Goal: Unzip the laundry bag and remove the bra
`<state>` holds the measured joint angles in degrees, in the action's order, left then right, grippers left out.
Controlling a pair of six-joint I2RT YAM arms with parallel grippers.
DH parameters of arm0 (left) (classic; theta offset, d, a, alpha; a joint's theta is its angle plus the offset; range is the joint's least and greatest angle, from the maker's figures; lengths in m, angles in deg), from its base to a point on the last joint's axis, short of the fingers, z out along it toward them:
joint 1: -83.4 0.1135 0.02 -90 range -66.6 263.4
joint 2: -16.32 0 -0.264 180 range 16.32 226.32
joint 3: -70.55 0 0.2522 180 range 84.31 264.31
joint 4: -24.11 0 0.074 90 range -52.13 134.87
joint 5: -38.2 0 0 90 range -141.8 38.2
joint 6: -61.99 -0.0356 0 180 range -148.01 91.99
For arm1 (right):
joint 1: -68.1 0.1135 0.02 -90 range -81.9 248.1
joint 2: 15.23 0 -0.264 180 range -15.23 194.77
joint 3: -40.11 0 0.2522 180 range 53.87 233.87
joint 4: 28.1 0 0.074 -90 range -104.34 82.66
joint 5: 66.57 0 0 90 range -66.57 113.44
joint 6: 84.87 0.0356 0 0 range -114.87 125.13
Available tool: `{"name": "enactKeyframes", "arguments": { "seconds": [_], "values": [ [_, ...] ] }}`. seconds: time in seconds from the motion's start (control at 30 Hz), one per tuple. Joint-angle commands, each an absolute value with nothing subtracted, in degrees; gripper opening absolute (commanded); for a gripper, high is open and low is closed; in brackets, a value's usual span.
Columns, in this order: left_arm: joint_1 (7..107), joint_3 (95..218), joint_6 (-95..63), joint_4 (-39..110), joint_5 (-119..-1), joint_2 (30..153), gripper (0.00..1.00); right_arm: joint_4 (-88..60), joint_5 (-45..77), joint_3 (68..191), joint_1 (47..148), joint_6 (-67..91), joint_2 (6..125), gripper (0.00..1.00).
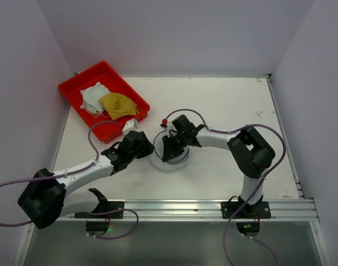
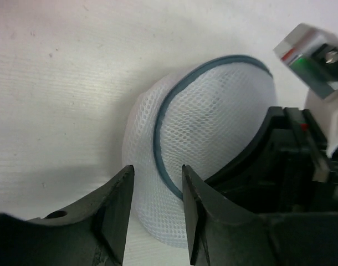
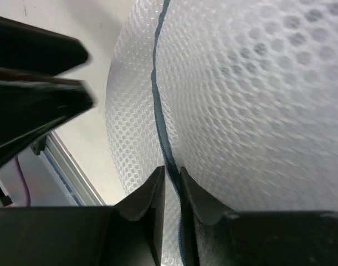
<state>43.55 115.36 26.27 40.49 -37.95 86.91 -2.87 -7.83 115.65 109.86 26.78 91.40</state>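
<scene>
Left wrist, laundry bag: The domed white mesh laundry bag (image 2: 213, 122) sits on the white table (image 2: 58, 83) in the middle of my view. Its dark teal zip line (image 2: 157, 138) curves up its left flank and across the top.
Left wrist, left gripper: My left gripper (image 2: 156, 172) has its two black fingers partly apart at the bag's near side, with mesh filling the gap. I cannot tell whether they press it.
Left wrist, right arm: My right arm (image 2: 280, 166) crowds in, black, against the bag's right side.
Right wrist, right gripper: My right gripper (image 3: 172, 176) is closed to a sliver on the laundry bag, and the zip line runs straight down between its tips.
Right wrist, surroundings: Mesh fills most of the view. My left gripper's dark fingers sit blurred at upper left, with a metal rail (image 3: 63, 163) and a purple cable (image 3: 22, 177) low on the left.
Top, laundry bag: The bag lies near the middle of the table, between my two grippers, which meet it from left and right.
Top, red tray: A red tray (image 1: 102, 72) stands at the far left corner, well apart from the bag. It holds a white cloth (image 1: 93, 95) and a mustard cloth (image 1: 119, 104), which touch each other.
Top, arms: My left arm (image 1: 80, 169) reaches in from the near left. My right arm bends at the elbow and reaches leftward to the bag.
</scene>
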Motion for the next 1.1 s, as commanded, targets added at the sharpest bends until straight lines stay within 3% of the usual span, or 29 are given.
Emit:
{"name": "enactKeyframes", "arguments": {
  "seconds": [0.0,0.13,0.23,0.27,0.47,0.67,0.83,1.0,1.07],
  "values": [
    [44.2,117.44,27.1,44.54,-33.09,81.38,0.45,-1.24,-9.96,118.47,110.02,27.45,91.64,0.22],
    [44.38,120.42,24.38,49.73,-30.63,74.08,0.65,-0.89,-7.87,117.94,110.02,27.19,88.84,0.35],
    [45.08,123.76,22.27,54.74,-28.43,71.44,0.77,0.34,-5.75,117.76,110.11,26.84,83.66,0.52],
    [45.43,125.51,20.87,57.01,-28.16,71.08,0.79,0.86,-4.44,118.29,110.11,26.57,82.25,0.61],
    [51.05,131.75,13.92,60.9,-32.53,69.58,0.88,9.11,1.98,124.42,110.11,24.12,72.93,0.84],
    [57.73,138.96,7.59,63.61,-35.8,71.43,0.9,13.17,11.56,129.54,106.79,23.32,68.97,0.94],
    [62.12,143.45,2.85,68.63,-34.05,70.82,0.95,14.58,21.38,127.09,95.19,26.21,61.08,0.99],
    [64.59,146.09,0.64,75.66,-28.36,64.78,1.0,17.11,27.28,121.81,84.38,27.36,45.0,0.99],
    [64.59,147.49,-0.15,78.37,-26.5,62.22,1.0,19.57,34.98,120.76,84.01,26.4,37.9,0.99]
  ]
}}
